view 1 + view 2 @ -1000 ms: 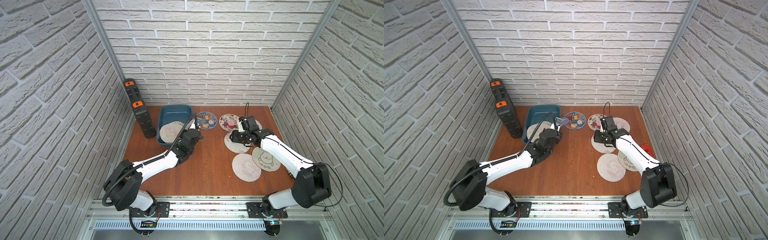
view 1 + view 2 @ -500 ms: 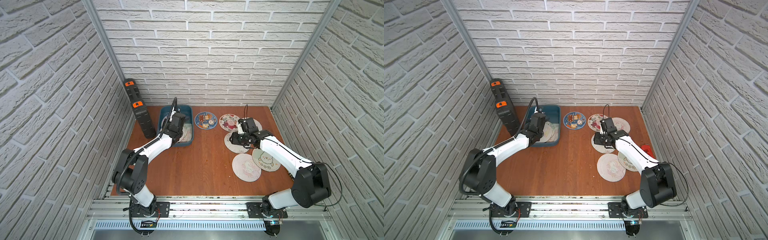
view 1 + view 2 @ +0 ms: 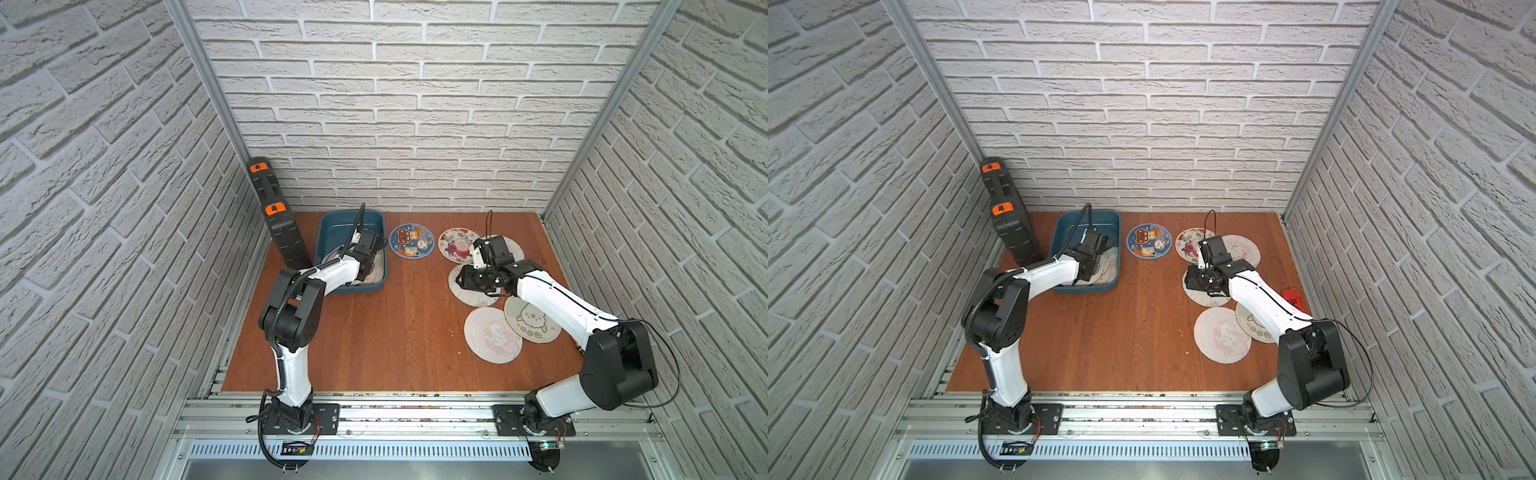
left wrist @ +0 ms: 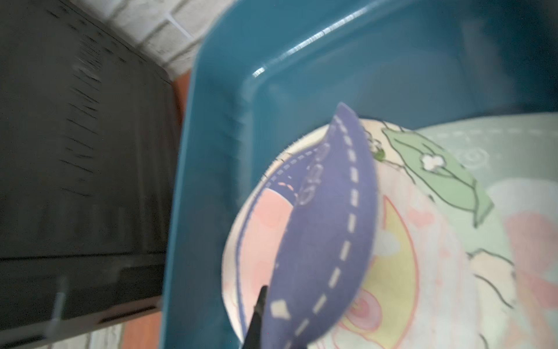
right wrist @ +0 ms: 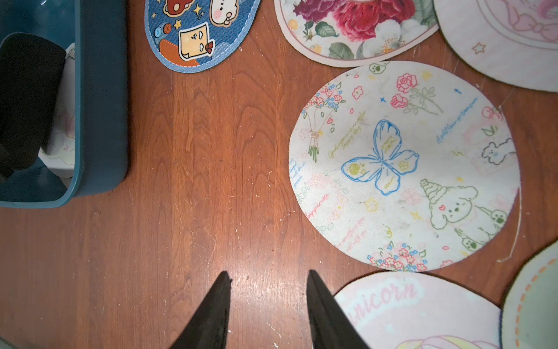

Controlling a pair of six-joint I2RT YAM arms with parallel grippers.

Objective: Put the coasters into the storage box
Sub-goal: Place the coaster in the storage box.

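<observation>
The storage box (image 3: pixel 336 232) is a teal tub at the back left, with pale printed coasters (image 4: pixel 453 235) lying inside. My left gripper (image 3: pixel 371 266) is down in the box (image 4: pixel 211 136), shut on a dark blue coaster (image 4: pixel 326 226) that bends upward from its fingers (image 4: pixel 256 314). Several coasters lie on the wood at the right: a blue cartoon one (image 3: pixel 411 241), a floral one (image 3: pixel 457 243), a butterfly one (image 5: pixel 401 163), a unicorn one (image 3: pixel 492 334) and a sheep one (image 3: pixel 532 320). My right gripper (image 5: pixel 267 278) hangs open over bare wood beside the unicorn coaster (image 5: pixel 416 311), holding nothing.
A tall black case with orange latches (image 3: pixel 278 220) stands against the left wall right beside the box. A small red tool (image 3: pixel 1296 300) lies near the right wall behind my right arm. Brick walls close in the wooden table on three sides.
My left arm swung from the table's middle to the left, carrying the dark blue coaster, and now reaches into the box. The right arm has barely moved.
</observation>
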